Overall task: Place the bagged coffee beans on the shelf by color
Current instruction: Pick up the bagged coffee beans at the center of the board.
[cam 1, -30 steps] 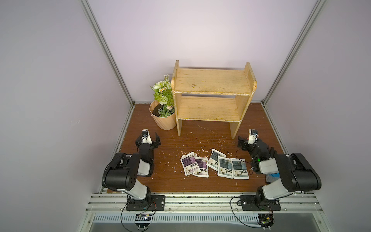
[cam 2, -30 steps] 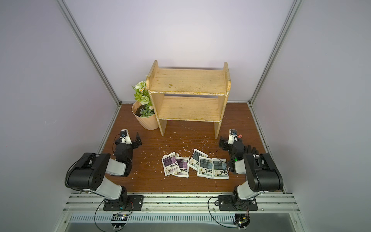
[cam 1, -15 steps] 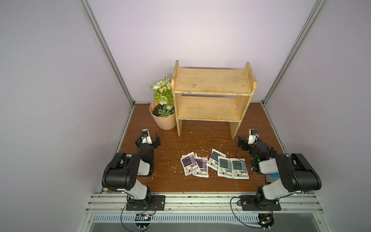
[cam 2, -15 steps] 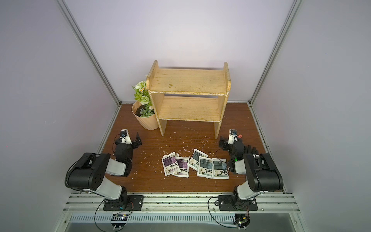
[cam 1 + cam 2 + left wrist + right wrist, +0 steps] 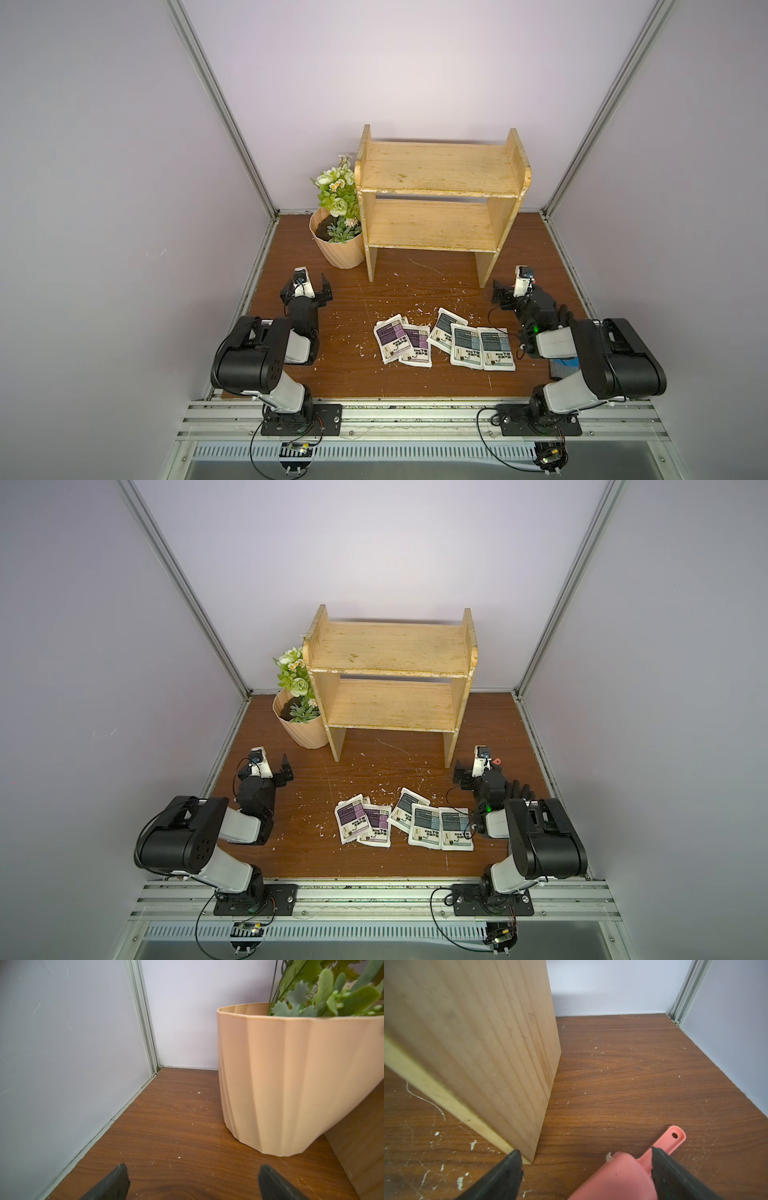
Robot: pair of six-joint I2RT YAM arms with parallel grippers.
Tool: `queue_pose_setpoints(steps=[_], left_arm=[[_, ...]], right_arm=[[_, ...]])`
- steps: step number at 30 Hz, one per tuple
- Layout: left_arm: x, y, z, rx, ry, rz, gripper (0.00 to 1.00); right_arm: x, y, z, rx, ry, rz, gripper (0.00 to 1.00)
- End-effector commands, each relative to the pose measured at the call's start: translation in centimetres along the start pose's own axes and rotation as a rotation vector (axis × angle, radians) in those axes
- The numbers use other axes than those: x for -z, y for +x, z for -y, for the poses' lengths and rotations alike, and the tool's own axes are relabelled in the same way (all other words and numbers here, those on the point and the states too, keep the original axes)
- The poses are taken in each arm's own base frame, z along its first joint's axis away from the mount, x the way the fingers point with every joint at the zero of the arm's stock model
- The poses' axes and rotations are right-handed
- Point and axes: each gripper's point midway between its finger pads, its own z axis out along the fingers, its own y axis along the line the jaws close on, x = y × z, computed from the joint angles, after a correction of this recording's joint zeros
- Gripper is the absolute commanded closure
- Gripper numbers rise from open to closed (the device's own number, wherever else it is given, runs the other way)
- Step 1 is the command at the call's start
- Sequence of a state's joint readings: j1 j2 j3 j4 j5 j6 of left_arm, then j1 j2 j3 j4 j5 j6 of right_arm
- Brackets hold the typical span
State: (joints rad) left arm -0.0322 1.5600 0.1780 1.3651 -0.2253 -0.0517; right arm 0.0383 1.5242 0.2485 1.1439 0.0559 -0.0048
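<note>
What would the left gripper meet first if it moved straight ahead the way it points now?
Probably the back wall: the left gripper, open, aims along the table just beside the flowerpot, which its jaw might brush; depth is unclear.

Ribbed peach flowerpot [image 5: 291,1084] with green leaves [image 5: 324,995], brown wooden floor [image 5: 176,1126], tool [image 5: 192,1182] fingers spread

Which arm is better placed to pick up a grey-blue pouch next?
Likely right: the grey-blue pouches lie beside its arm, and the right end effector is open. The left end effector sits beyond the purple pouches.
</note>
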Motion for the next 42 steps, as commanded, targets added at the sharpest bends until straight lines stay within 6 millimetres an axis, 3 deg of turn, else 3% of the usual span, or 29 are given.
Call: queue_pose_setpoints(steps=[1, 9, 13, 15, 17, 18, 21, 24, 29, 33, 37, 42], left_arm=[[-0.1, -0.5, 0.2, -0.007, 0.001, 0.019, 0.0], [0.0, -0.5, 0.2, -0.005, 0.002, 0.019, 0.0], [-0.8, -2.1, -0.3, -0.01, -0.054, -0.009, 0.0], [-1.1, -3.2, 0.3, -0.037, -0.039, -0.025, 0.0], [-0.5, -5.0, 0.7, -0.05, -0.051, 0.009, 0.0], [-0.1, -5.9, 1.1, -0.061, -0.048, 0.034, 0.0], [1.4, -7.5, 2.6, -0.067, -0.052, 0.07, 0.0], [2.1, -6.7, 5.6, -0.043, 0.028, -0.052, 0.0], [5.5, -4.3, 9.9, -0.122, 0.157, -0.212, 0.0], [8.4, -3.0, 12.0, -0.011, 0.317, -0.304, 0.0], [10.1, -0.6, 13.1, 0.044, 0.409, -0.437, 0.0], [10.6, 0.7, 13.9, 0.012, 0.443, -0.53, 0.0]], right_arm=[[-0.1, -2.1, 0.1, 0.006, 0.012, 0.061, 0.02], [-0.1, -2.1, 0.1, 0.005, 0.012, 0.063, 0.02], [-0.5, -3.0, 0.7, -0.01, 0.047, 0.047, 0.06], [-1.7, -3.6, 1.0, -0.001, 0.072, -0.067, 0.11], [-2.3, -3.9, 0.9, 0.01, 0.073, -0.166, 0.23], [-2.1, -4.3, 1.0, 0.014, 0.088, -0.184, 0.3], [0.0, -5.2, 2.0, -0.072, 0.169, -0.16, 0.32], [2.4, -4.6, 1.6, -0.153, 0.184, -0.198, 0.32], [6.7, -3.5, -2.8, -0.14, 0.087, -0.288, 0.3], [8.9, -2.7, -6.6, -0.22, -0.035, -0.397, 0.35], [10.2, -2.4, -13.5, -0.296, -0.289, -0.496, 0.38], [12.0, -2.5, -23.1, -0.312, -0.63, -0.613, 0.41]])
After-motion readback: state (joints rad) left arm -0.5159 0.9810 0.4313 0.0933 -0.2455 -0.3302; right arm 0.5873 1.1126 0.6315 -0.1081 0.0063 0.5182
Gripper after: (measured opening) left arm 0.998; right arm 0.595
